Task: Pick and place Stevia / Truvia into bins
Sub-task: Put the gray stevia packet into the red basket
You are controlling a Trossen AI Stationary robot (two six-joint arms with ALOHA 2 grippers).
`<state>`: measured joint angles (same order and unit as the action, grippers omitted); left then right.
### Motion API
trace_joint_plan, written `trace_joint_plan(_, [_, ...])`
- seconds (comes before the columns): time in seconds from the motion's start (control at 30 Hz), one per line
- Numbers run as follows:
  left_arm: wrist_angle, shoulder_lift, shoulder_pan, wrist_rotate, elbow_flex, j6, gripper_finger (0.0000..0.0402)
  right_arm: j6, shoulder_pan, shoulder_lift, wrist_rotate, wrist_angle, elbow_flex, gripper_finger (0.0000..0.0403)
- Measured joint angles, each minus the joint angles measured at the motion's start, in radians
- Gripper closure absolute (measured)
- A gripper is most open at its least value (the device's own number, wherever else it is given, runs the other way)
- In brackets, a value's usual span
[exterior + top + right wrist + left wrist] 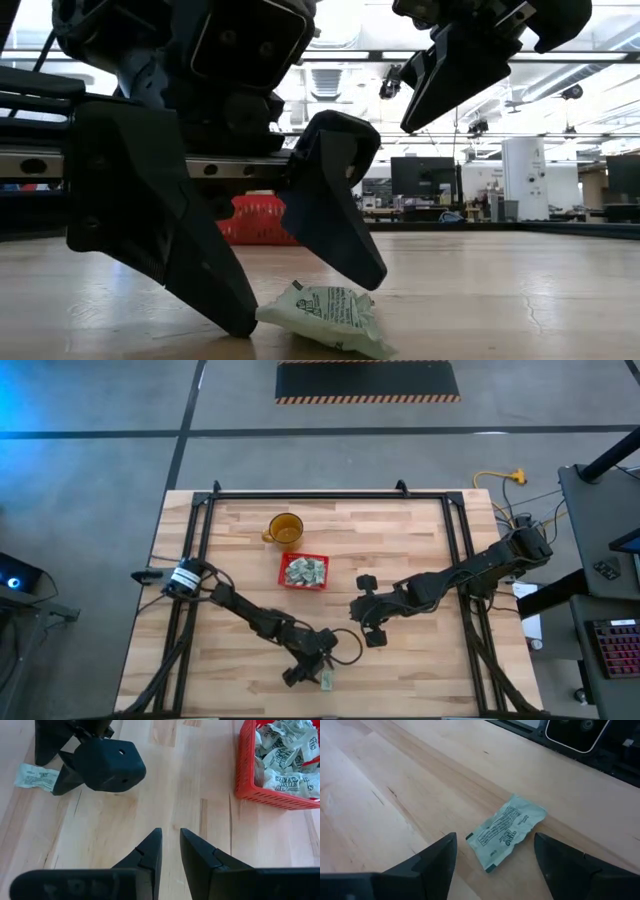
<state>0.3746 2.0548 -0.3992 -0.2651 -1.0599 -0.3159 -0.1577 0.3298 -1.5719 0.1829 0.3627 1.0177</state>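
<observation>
One pale green sachet (507,830) lies flat and slightly crumpled on the wood, close to the table's near edge (326,681). My left gripper (495,840) is open and lowered over it; one finger stands on each side of the sachet (325,312), tips at table height. Whether a tip touches the sachet's edge, I cannot tell. The red basket (283,572) sits mid-table with several sachets (285,757) piled inside. My right gripper (170,832) hovers above the table to the right of the basket (245,770), its fingers a narrow gap apart, holding nothing.
An amber cup (285,530) stands just beyond the basket, toward the far edge. Black frame rails (200,540) run along the table's left, right and far sides. Bare wood lies between the two grippers and around the lone sachet.
</observation>
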Motion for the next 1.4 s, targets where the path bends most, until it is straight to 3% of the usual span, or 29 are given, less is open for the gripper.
trace_joint_plan(0.33, [0.0, 0.001, 0.0, 0.004, 0.0, -0.004, 0.0234, 0.0, 0.0, 0.0, 0.0, 0.0, -0.001, 0.0346])
trace_joint_plan(1.4, [-0.007, -0.008, 0.002, 0.019, 0.002, -0.062, 0.0397, 0.0, 0.0, 0.0, 0.0, 0.0, -0.005, 0.0346])
